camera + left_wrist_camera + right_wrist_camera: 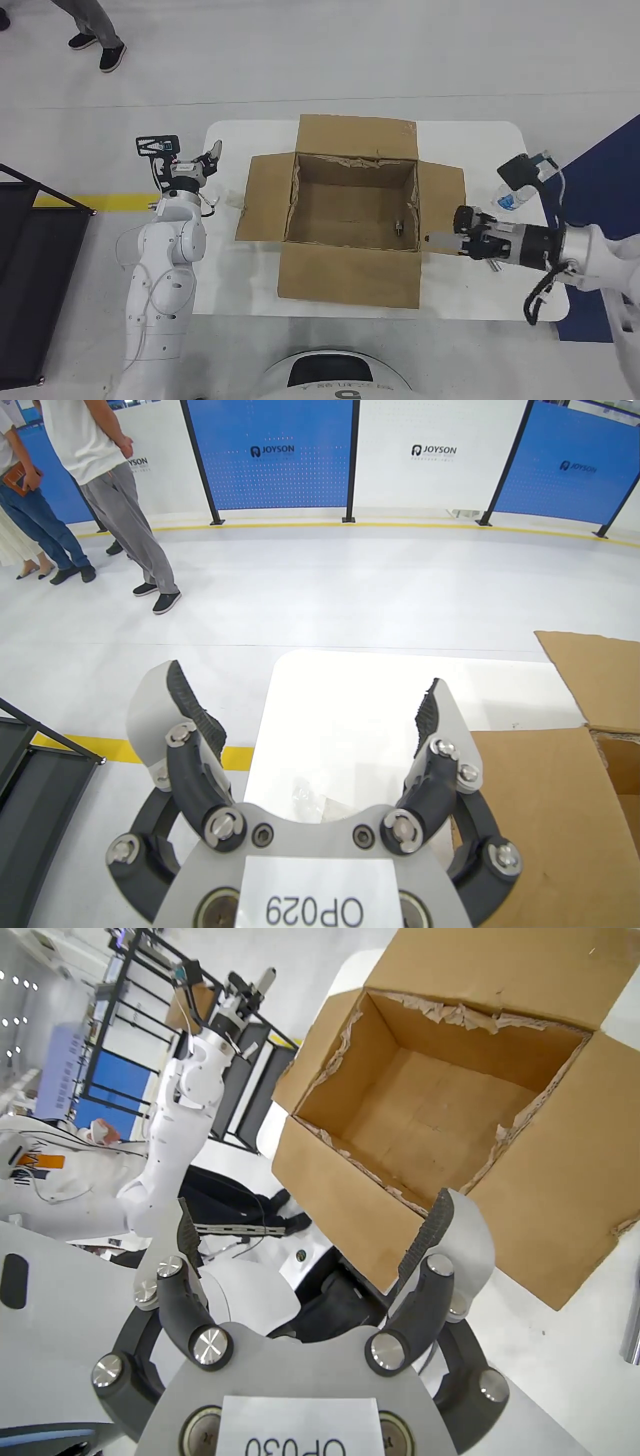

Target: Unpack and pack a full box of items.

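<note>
Both empty. The right gripper has its fingers spread and holds nothing; it hangs just over the right flap of the box, pointing across the opening. The left gripper is likewise spread, raised over the left end of the table beside the left flap. The box stands mid-table, flaps out, its floor almost bare, with one small item by the right wall. A bottle and a clear packet lie outside. Unpacking looks nearly done; repacking is not begun.

bright even light, glare on the white table, wrist views bowed at edges
</note>
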